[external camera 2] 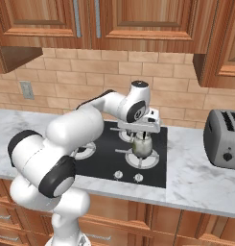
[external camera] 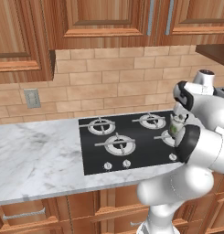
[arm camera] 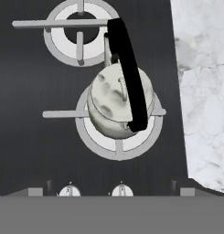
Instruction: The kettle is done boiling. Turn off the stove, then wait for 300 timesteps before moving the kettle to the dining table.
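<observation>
The small grey-green kettle (arm camera: 111, 103) sits upright on the front right burner of the black stove (arm camera: 35, 137), its black handle (arm camera: 129, 73) arched over the lid. My gripper (arm camera: 111, 192) hangs straight above it, open wide, with nothing between its fingertips (arm camera: 34, 192). From the right base camera the gripper (external camera 2: 141, 136) hovers just over the kettle (external camera 2: 142, 150). The arm hides part of the kettle (external camera: 177, 127) in the left base view. Two round silver knobs (arm camera: 69, 190) line the stove's front edge below the kettle. The dining table is out of view.
A bulky grey toaster (external camera 2: 223, 138) stands on the marble counter (external camera 2: 195, 178) right of the stove. More bare marble counter (external camera: 35, 155) stretches to the left. Wooden wall cabinets (external camera: 104, 18) hang above, and a brick backsplash rises behind.
</observation>
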You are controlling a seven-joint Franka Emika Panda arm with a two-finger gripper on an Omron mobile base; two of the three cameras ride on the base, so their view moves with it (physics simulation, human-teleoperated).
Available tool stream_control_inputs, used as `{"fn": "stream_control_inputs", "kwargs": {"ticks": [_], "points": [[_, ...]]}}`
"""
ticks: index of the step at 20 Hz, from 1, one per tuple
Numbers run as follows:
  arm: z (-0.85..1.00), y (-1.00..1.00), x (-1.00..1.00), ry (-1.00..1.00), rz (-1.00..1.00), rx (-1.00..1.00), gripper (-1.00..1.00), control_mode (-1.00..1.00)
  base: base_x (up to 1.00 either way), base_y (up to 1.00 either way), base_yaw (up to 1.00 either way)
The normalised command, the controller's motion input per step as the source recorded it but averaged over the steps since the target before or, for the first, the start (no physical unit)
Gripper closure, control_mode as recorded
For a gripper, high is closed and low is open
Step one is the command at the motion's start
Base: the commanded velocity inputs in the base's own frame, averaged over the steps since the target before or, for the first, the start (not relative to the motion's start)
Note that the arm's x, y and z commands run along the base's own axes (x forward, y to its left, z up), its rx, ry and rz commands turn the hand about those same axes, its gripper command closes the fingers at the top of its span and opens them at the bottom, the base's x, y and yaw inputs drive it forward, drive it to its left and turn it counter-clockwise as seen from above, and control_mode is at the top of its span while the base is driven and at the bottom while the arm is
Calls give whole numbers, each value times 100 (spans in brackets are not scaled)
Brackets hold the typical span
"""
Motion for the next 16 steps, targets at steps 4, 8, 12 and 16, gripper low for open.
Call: {"fn": "stream_control_inputs", "kwargs": {"ticks": [4,8,12,16], "points": [[0,0,17,0,0,0,-100,-100,0,0,0],[0,-1,17,0,0,0,-100,-100,0,0,0],[0,-5,17,0,0,0,-100,-100,0,0,0],[-2,-5,11,0,0,0,-100,-100,0,0,0]]}}
